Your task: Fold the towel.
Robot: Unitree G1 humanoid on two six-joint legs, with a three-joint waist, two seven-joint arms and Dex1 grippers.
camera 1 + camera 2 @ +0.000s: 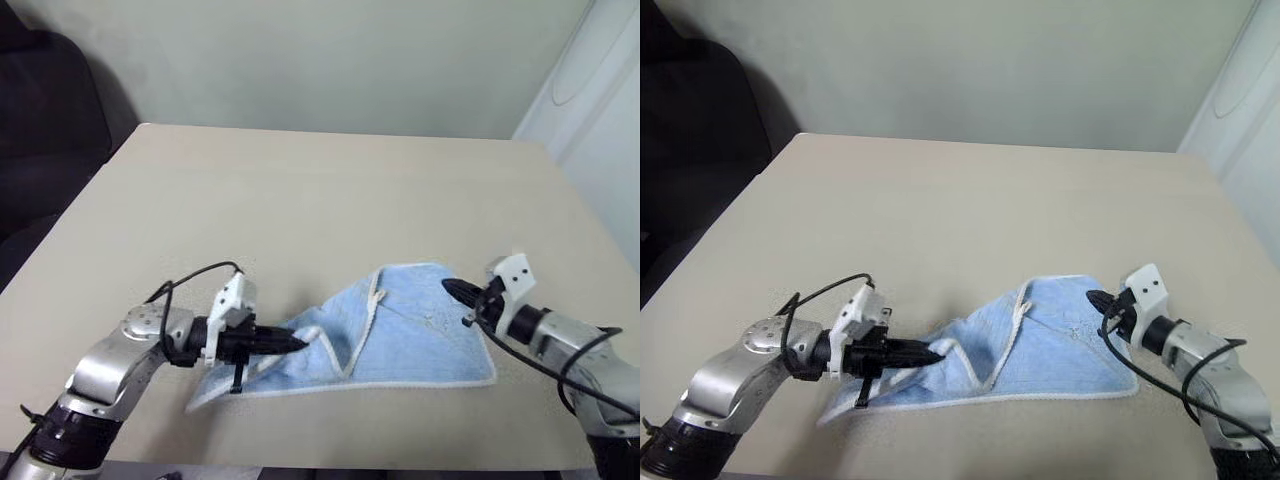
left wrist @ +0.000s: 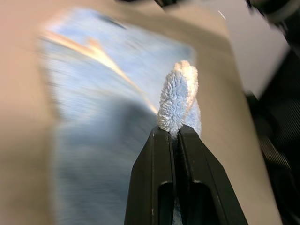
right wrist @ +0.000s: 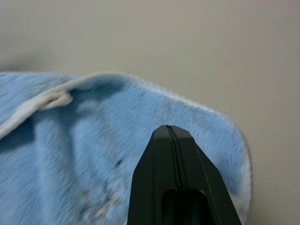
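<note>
Pinching a corner of the towel (image 1: pixel 400 330), your left claw (image 1: pixel 300 343) is closed tight on the terry and lifts that edge off the beige surface (image 1: pixel 300 200). Your right claw (image 1: pixel 450 289) is closed on nothing, over the towel's far right corner.

Head stereo downward; wrist views close.

No text, label, brand, number or sign can be read anywhere.
</note>
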